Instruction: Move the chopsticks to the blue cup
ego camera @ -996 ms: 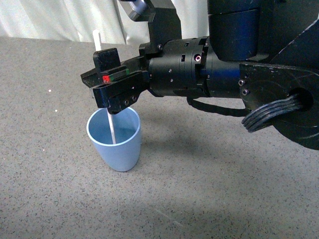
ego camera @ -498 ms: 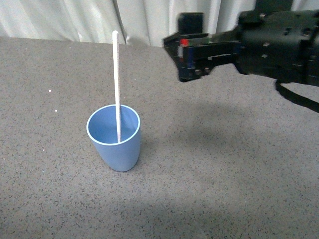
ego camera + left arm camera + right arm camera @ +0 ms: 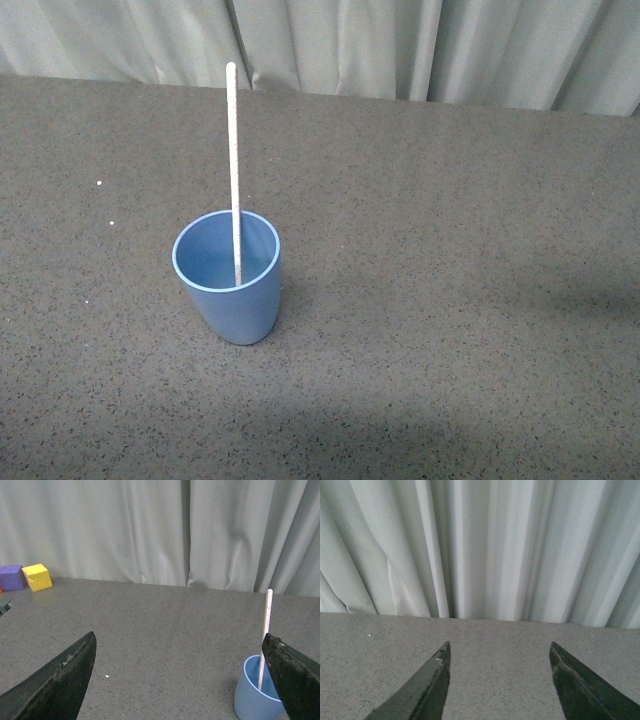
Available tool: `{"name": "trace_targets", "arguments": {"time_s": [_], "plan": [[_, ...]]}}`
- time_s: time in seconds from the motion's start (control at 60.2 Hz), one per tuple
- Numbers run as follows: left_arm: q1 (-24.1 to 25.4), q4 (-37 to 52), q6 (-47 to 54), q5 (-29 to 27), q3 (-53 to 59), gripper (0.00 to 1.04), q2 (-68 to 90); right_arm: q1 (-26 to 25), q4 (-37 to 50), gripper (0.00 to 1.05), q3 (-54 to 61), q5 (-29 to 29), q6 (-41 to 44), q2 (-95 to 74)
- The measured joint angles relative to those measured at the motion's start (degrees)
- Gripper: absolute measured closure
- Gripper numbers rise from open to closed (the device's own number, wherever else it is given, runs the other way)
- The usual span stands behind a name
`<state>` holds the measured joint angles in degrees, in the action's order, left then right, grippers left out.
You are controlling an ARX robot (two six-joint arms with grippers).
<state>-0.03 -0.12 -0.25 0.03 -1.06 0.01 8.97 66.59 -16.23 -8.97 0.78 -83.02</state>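
Note:
The blue cup (image 3: 229,277) stands upright on the grey table in the front view. The pale chopstick (image 3: 233,160) stands in it, nearly upright, leaning on the rim and reaching well above it. Neither arm shows in the front view. In the left wrist view the cup (image 3: 255,695) and the chopstick (image 3: 265,630) sit beside one fingertip of my left gripper (image 3: 180,652), which is open and empty. My right gripper (image 3: 497,650) is open and empty, facing bare table and curtain; the cup is out of that view.
A pale curtain (image 3: 400,45) hangs along the table's far edge. In the left wrist view a yellow block (image 3: 38,577) and a purple block (image 3: 12,577) sit by the curtain, far from the cup.
My right arm let go of the chopstick, drew back to the right and left the front view. The chopstick now stands free in the cup.

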Motion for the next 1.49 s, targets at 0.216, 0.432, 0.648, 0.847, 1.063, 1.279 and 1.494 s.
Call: {"name": "trace_targets", "arguments": {"time_s": [0.216, 0.432, 0.648, 0.847, 1.063, 1.279, 1.494], "plan": [[0.00, 0.00, 0.00, -0.02, 0.00, 0.07, 0.00, -2.78, -4.11, 0.95, 7.43, 2.91, -0.09, 10.56], [0.00, 0.00, 0.00, -0.02, 0.00, 0.07, 0.00, -6.60, -11.10, 1.04, 11.89, 8.04, -0.13, 21.94], [0.00, 0.00, 0.02, -0.02, 0.00, 0.07, 0.00, -8.83, -18.51, 1.04, 14.19, 8.76, -0.15, 31.95], [0.00, 0.00, 0.02, -0.02, 0.00, 0.07, 0.00, -8.83, -25.79, 1.04, 15.43, 8.87, -0.15, 40.59], [0.00, 0.00, 0.02, -0.02, 0.00, 0.07, 0.00, -8.83, -33.53, 1.04, 15.96, 8.90, -0.15, 49.27], [0.00, 0.00, 0.02, -0.02, 0.00, 0.07, 0.00, -8.83, -40.00, 1.04, 15.98, 8.92, -0.15, 56.26], [0.00, 0.00, 0.00, -0.02, 0.00, 0.07, 0.00, -8.85, -45.42, 1.04, 15.98, 8.92, -0.15, 61.96]]}}
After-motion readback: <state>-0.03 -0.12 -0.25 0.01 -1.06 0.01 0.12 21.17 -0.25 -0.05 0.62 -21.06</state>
